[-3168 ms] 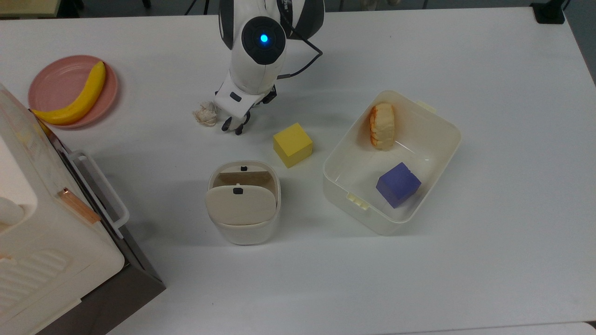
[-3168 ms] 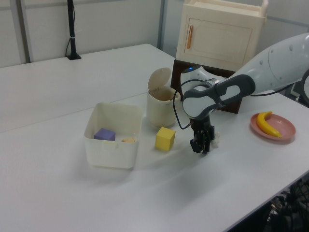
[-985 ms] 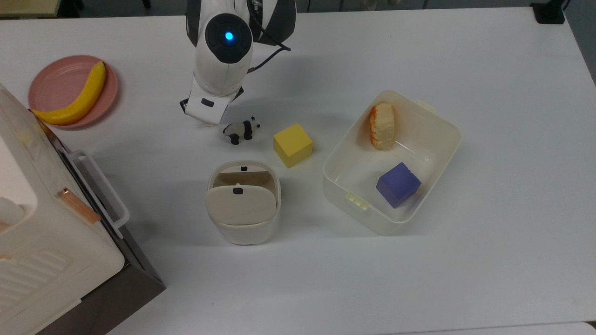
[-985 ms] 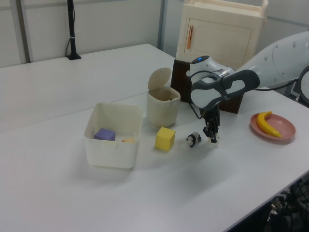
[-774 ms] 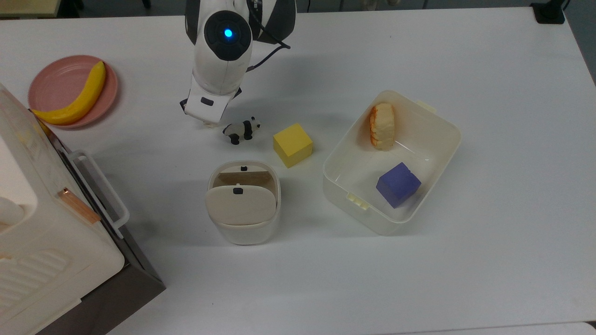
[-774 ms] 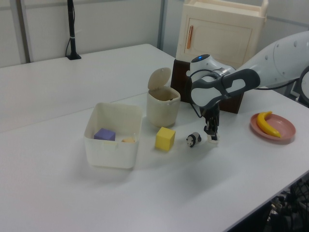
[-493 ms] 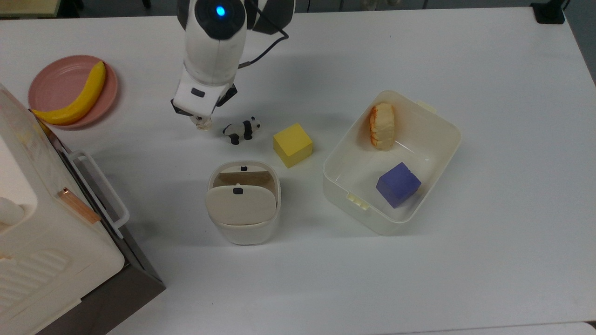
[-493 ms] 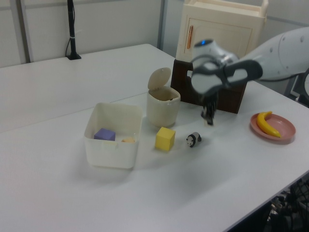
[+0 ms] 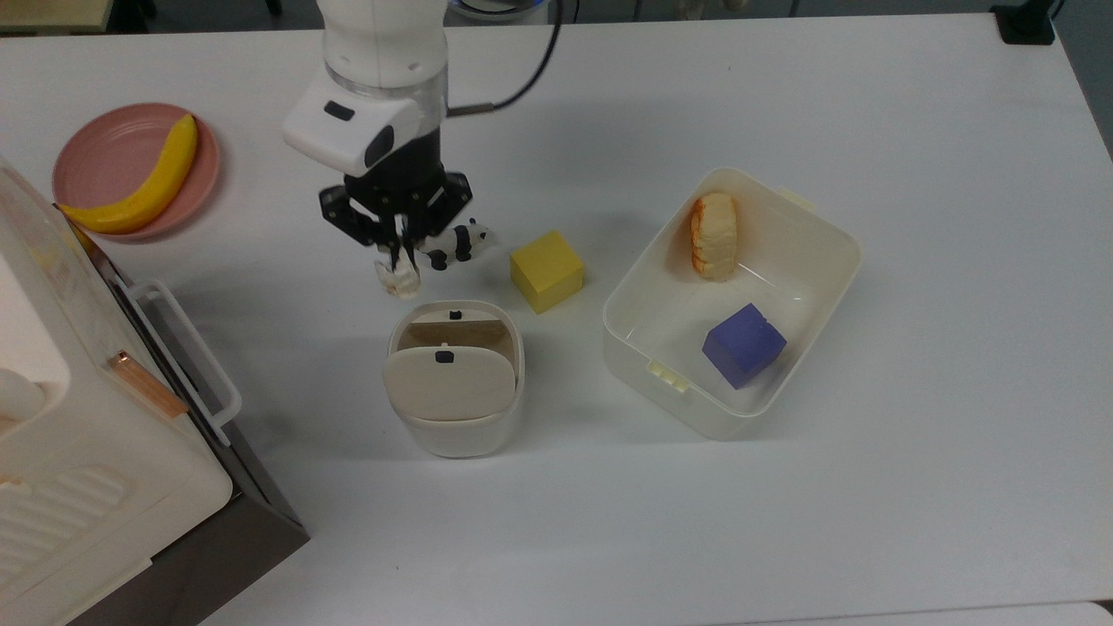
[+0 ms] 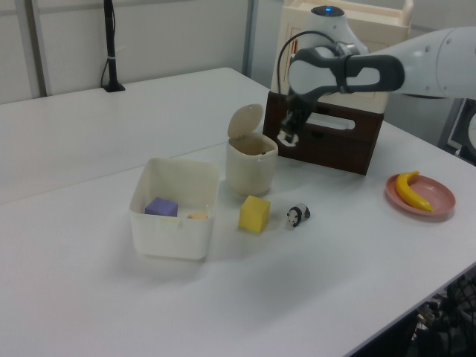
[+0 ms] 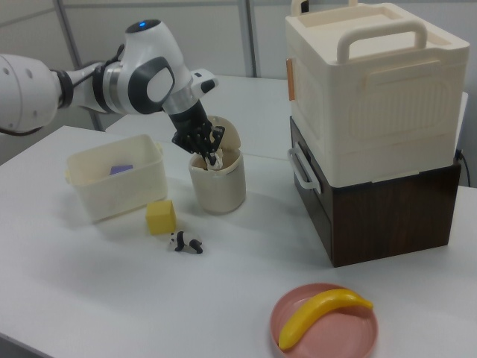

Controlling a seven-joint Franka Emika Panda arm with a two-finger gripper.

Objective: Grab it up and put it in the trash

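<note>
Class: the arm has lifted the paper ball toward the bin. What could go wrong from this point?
1. In the top view the paper ball held by the end effector sits short of the trash bin's opening, so releasing now may miss.
2. The flap lid covers part of the opening.
3. The panda figurine lies close below and could get knocked.

White arm [image 9: 383, 52], black end effector [image 9: 398, 252], black cable [image 9: 530, 74].
</note>
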